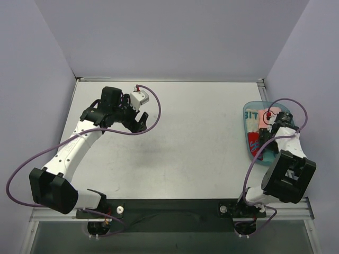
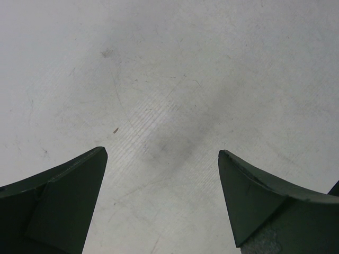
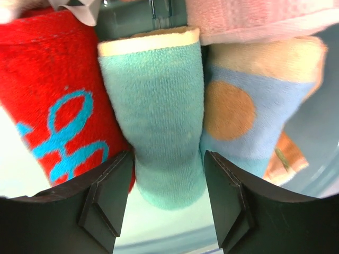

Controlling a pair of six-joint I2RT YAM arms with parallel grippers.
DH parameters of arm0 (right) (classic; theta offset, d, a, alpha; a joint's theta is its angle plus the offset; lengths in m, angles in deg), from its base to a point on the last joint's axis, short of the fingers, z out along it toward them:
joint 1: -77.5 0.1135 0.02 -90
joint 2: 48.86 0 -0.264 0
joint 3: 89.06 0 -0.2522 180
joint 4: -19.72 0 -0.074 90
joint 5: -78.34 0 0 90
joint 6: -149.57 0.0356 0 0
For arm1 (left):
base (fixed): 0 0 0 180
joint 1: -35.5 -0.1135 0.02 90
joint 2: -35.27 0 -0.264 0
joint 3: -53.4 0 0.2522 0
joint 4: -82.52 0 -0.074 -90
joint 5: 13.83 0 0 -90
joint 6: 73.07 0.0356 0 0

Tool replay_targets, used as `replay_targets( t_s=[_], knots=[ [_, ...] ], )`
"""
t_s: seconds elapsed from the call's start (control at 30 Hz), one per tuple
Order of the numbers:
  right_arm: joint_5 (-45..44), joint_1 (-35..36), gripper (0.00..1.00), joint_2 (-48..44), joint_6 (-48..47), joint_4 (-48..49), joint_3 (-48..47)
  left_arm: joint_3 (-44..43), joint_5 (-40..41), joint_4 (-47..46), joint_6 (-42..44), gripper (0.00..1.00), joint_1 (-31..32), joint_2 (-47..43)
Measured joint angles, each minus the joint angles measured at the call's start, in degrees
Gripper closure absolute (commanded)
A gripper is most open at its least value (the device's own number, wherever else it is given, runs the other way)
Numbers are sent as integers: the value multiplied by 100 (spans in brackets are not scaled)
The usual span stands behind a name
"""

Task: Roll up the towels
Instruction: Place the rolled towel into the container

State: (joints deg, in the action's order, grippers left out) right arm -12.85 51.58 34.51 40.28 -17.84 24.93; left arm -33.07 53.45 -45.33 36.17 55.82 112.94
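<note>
Several folded towels stand packed in a clear blue bin (image 1: 248,114) at the table's right edge. In the right wrist view a teal towel (image 3: 159,100) stands between a red towel with blue lettering (image 3: 47,79) and a light blue towel with an orange dot (image 3: 254,95); a pink towel (image 3: 254,16) lies behind them. My right gripper (image 3: 167,164) is down in the bin (image 1: 263,138), its jaws opening around the teal towel's lower end. My left gripper (image 2: 162,153) is open and empty above bare table a little left of the centre.
The bin's wall (image 3: 318,137) is close on the right of my right fingers, and its pale floor (image 3: 175,227) is below them. Grey walls enclose the white table (image 1: 185,143) on three sides.
</note>
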Motion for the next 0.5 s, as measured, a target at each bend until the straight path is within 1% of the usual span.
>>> replay_targets(
  t_s=[0.13, 0.17, 0.23, 0.27, 0.37, 0.43, 0.5],
  knots=[
    [195, 0, 39, -258, 35, -374, -323, -2, 70, 0, -68, 3, 0, -2],
    [249, 0, 34, -348, 42, -461, -450, -2, 107, 0, -103, 3, -2, -2],
    [369, 0, 28, -529, 63, -625, -765, -20, 157, 11, -232, 3, -17, 0],
    [446, 0, 24, -599, 66, -723, -929, -52, 201, 42, -317, 3, -24, 15],
    [730, 20, 18, -734, 76, -1019, -1429, -369, 444, 295, -643, 3, -72, 210],
    [874, 116, 15, -772, 87, -1209, -1762, -560, 435, 369, -754, 3, -195, 378],
    [962, 411, 14, -780, 133, -1351, -2061, -693, 247, 457, -911, 3, -461, 542]
  ],
)
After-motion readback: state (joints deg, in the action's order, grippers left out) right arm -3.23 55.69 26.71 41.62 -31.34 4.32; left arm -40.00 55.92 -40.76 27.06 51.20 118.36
